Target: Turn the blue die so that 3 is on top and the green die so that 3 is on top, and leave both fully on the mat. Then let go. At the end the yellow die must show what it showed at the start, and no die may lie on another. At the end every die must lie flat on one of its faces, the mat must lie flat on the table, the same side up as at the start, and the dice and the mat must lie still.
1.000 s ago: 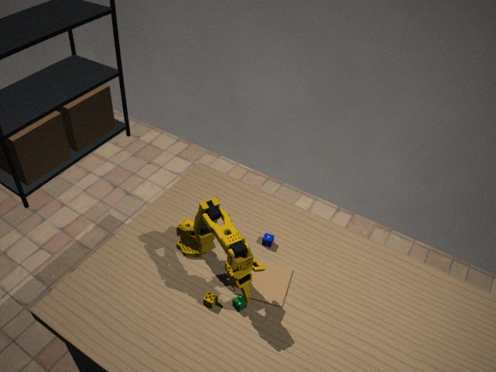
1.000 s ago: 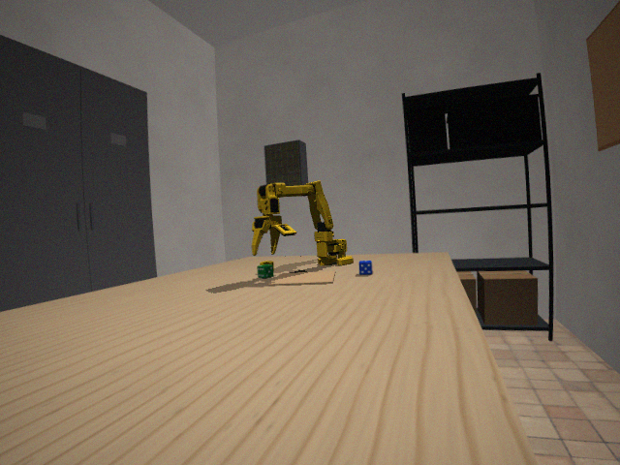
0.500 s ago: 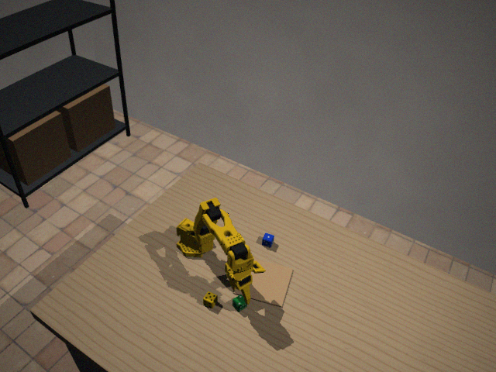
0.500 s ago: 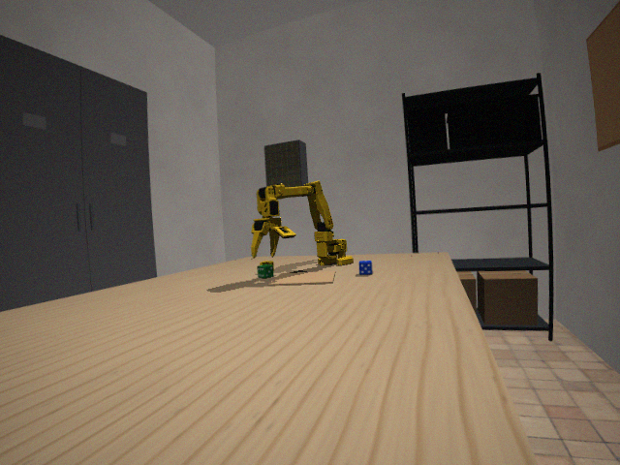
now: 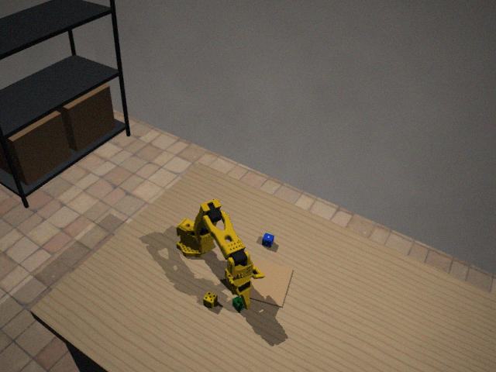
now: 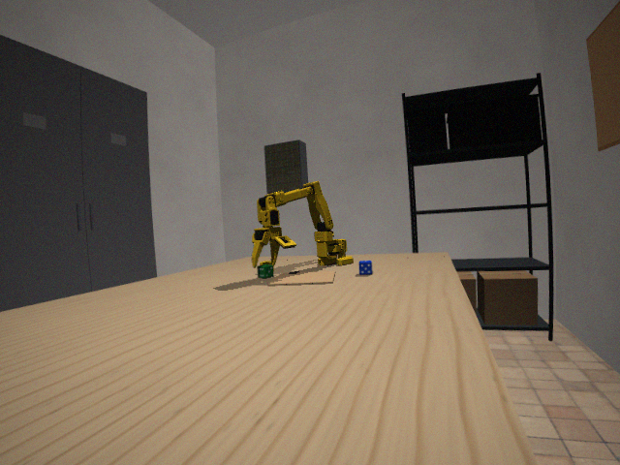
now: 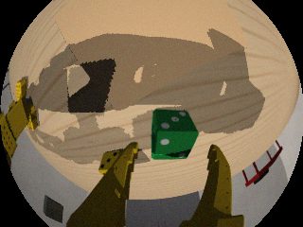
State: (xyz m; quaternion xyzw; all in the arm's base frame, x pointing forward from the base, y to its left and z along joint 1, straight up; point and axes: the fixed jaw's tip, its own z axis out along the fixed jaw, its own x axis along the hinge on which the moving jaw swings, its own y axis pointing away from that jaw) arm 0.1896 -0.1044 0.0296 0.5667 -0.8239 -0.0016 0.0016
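Green die point(image 5: 238, 303) point(image 6: 264, 270) point(image 7: 173, 134) off the mat point(image 5: 274, 282) point(image 6: 302, 278) point(image 7: 151, 21), three pips visible on top only in wrist view, end effector point(image 5: 249, 297) point(image 6: 263, 264) point(image 7: 174, 148) partly open.

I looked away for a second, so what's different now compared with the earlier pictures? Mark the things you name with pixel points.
The gripper point(image 5: 240, 301) point(image 6: 263, 264) point(image 7: 174, 146) has moved down toward the green die point(image 5: 238, 303) point(image 6: 264, 271) point(image 7: 171, 134), its fingers apart. Nothing was taken hold of or let go. The green die, blue die point(image 5: 267, 240) point(image 6: 365, 267) and mat point(image 5: 276, 280) point(image 6: 305, 278) point(image 7: 142, 16) show no visible shift.
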